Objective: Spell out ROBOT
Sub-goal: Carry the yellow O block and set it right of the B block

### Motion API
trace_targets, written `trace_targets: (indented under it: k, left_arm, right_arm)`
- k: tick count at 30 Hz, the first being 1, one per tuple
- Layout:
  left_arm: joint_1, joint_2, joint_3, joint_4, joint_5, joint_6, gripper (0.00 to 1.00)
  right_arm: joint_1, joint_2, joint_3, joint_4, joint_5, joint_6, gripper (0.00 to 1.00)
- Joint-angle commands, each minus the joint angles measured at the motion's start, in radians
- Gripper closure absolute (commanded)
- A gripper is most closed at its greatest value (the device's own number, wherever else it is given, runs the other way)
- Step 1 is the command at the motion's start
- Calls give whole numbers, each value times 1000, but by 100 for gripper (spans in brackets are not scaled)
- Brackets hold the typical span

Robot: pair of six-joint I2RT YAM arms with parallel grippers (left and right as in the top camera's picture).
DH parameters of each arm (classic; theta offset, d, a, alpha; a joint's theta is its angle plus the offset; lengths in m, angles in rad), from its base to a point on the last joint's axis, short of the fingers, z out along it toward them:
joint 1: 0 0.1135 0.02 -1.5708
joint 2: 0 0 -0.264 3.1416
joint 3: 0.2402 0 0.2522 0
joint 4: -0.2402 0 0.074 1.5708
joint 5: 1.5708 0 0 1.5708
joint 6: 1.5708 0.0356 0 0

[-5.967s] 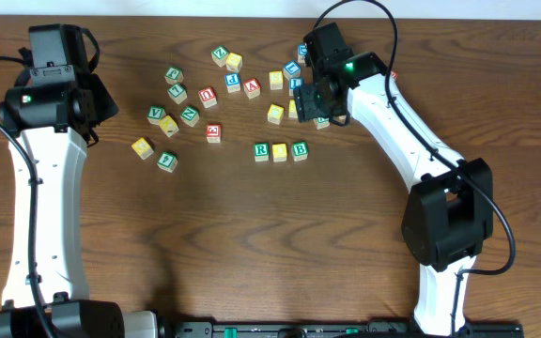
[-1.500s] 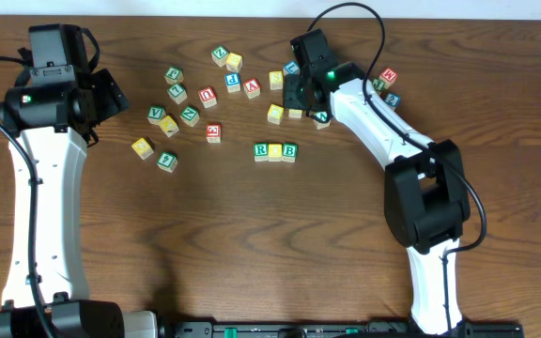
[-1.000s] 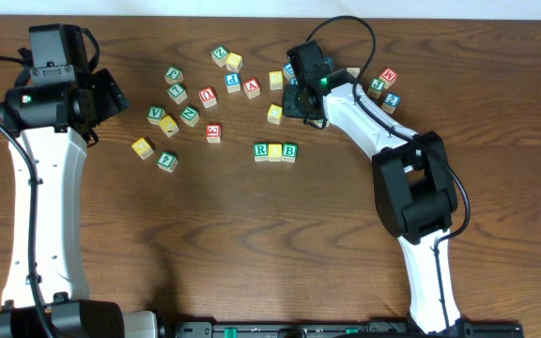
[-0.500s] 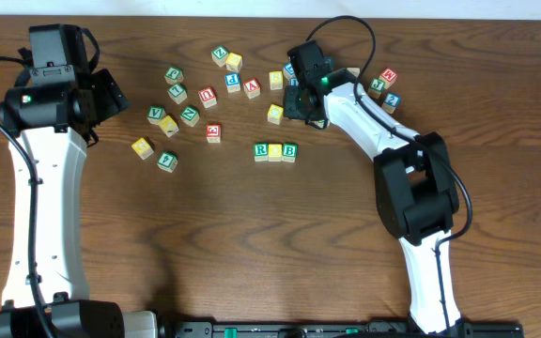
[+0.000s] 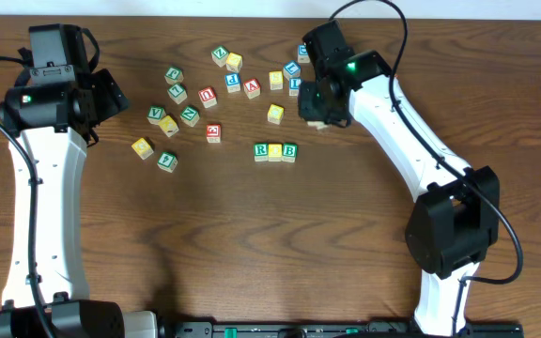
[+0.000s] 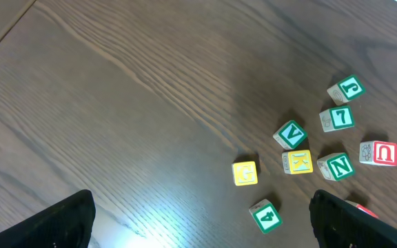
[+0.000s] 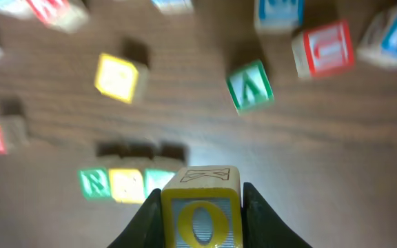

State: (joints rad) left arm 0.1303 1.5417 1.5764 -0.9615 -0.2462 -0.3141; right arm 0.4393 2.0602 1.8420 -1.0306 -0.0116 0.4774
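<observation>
My right gripper [image 7: 200, 204] is shut on a wooden block with a yellow O [image 7: 200, 222] on its face, held off the table. In the overhead view this gripper [image 5: 318, 109] hovers up and to the right of a short row on the table: green R [image 5: 261, 150], a yellow block [image 5: 275, 151], green B [image 5: 289, 150]. The right wrist view shows that row [image 7: 126, 184] blurred, left of the held block. My left gripper [image 6: 202, 231] is open and empty above the table's left side [image 5: 101, 94].
Loose letter blocks lie scattered behind the row: a green and yellow cluster [image 5: 169, 120] to the left, red and blue ones [image 5: 242, 86] at the back, a yellow one [image 5: 275, 114] near my right gripper. A green 4 block [image 6: 265, 215] lies on the table, well below my left gripper.
My right gripper has tightened on the O block and lifted it away from the pile, moving slightly right and toward the front. The left arm has stayed still.
</observation>
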Motion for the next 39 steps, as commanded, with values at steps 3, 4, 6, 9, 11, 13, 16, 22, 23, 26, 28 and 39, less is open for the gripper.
trace_targets:
  k: [3,4,6,9,11,13,16,22,23,26,28,39]
  left_arm:
    - [4,-10,-16,1,-17,-1,2]
    - [4,-10,-16,1,-17,-1,3]
    - [4,-10,-16,1,-17,-1,2]
    - [4,-10,-16,1,-17,-1,2]
    - [4,-10,-16,1,-16,-1,2]
    - [4,-10,-16,1,-17,-1,2]
    - [4,-10,-16,1,-17,-1,3]
    - [4,-10,-16,1,-17,-1,2]
    - [4,-10,-16,1,-17,-1,2]
    - [4,-10,-16,1,-17,-1,2]
    - [4,-10,-16,1,-17,-1,2]
    - [4,-10,-16,1,-17,-1,2]
  right_arm:
    - [31,35,-52,-31,-6,11,84]
    - [37,35,-67,-26,-6,23,83]
    - [49,37,-110,-5,-6,49,83]
    - [60,37,-163,34,-7,69,83]
    - [62,37,-195,73,-19,69,82]
    - [65,37,-223,110,-25,81,82]
    - [68,37,-266,168,-25,103,81]
    - [70,37,-315,257,-25,113,80]
    - [72,37,-316,261,-25,113,80]
    - [73,37,-317,277,-23,113,77]
    - [73,37,-317,287,-23,113,76]
    - [73,37,-318,287,-21,113,67]
